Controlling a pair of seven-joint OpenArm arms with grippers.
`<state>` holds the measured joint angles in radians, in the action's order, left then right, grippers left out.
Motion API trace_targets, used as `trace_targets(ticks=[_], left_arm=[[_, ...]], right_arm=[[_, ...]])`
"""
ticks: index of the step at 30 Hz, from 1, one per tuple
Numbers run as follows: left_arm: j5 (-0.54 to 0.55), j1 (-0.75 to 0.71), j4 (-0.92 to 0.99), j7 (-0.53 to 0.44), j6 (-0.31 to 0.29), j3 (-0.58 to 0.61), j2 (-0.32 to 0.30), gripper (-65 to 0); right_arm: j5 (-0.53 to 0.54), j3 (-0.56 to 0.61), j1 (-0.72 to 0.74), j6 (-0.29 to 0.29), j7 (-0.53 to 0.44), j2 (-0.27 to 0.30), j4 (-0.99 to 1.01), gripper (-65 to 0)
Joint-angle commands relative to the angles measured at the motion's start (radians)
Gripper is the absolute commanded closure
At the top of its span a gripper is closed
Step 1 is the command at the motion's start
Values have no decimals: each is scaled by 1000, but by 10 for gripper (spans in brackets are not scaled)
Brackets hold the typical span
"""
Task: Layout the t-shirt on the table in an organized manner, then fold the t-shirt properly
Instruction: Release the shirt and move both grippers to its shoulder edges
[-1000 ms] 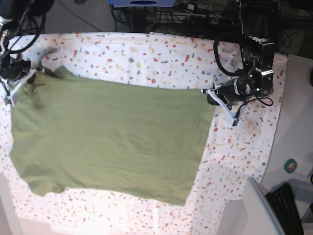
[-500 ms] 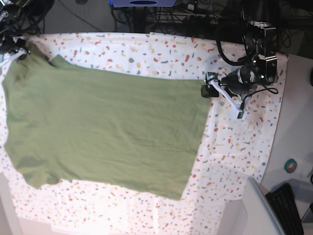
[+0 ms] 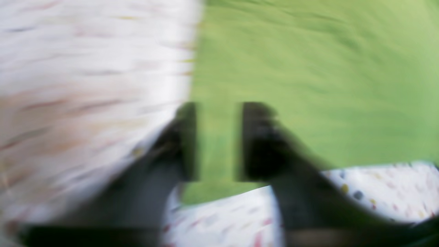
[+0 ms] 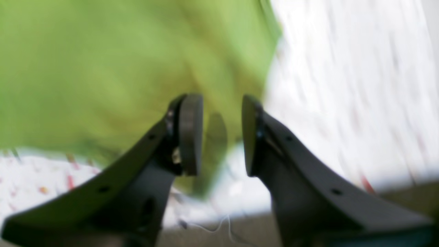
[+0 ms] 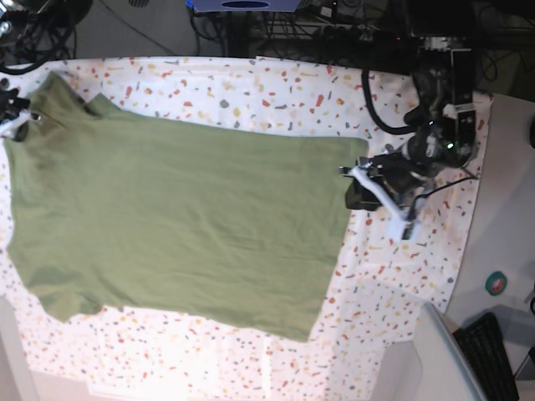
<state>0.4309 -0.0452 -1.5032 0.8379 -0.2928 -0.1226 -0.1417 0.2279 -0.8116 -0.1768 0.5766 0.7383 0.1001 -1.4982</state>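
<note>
Overhead base view: a surface (image 5: 251,92) covered in white cloth speckled with red, orange, yellow and grey fills most of the frame. The olive-green t-shirt (image 5: 184,225) is spread flat across the surface. It runs from the left edge of the frame to just right of centre, with the collar end at the upper left and the straight hem on the right. A few soft creases show, and there are no folds.

At the right of the frame, the left gripper (image 5: 358,185) hovers over the upper right corner of the hem, on its dark arm with trailing cables. At the upper left edge, the right gripper (image 5: 15,113) is only partly in frame, just beside the shirt's collar end. A black keyboard (image 5: 493,355) lies at the lower right, off the speckled cloth.

The left wrist view is badly blurred. The left gripper's two dark fingers (image 3: 257,144) stand apart at lower centre. Green fabric fills the gap between them and spreads across the upper right, and the shirt's edge runs just below the fingertips.

In the right wrist view, the right gripper's round-padded fingers (image 4: 190,133) are spread with nothing between them. The shirt lies behind them at the upper left, with its edge just beyond the tips. Speckled cloth is on the right.
</note>
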Motion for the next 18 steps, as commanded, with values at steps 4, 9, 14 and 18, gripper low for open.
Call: trace_targets(ticks=[4, 9, 14, 18], left_arm=[[7, 106, 175, -19, -1, 91, -6, 0], [6, 146, 287, -121, -1, 137, -3, 0], [6, 160, 361, -130, -1, 128, -22, 0], [6, 198, 412, -131, -1, 126, -25, 0]], right_arm=[[0, 61, 46, 3, -59, 76, 147, 0], [0, 65, 99, 0, -98, 128, 296, 0], [0, 67, 181, 0, -153, 180, 479, 0], [0, 125, 265, 0, -254, 224, 654, 0]])
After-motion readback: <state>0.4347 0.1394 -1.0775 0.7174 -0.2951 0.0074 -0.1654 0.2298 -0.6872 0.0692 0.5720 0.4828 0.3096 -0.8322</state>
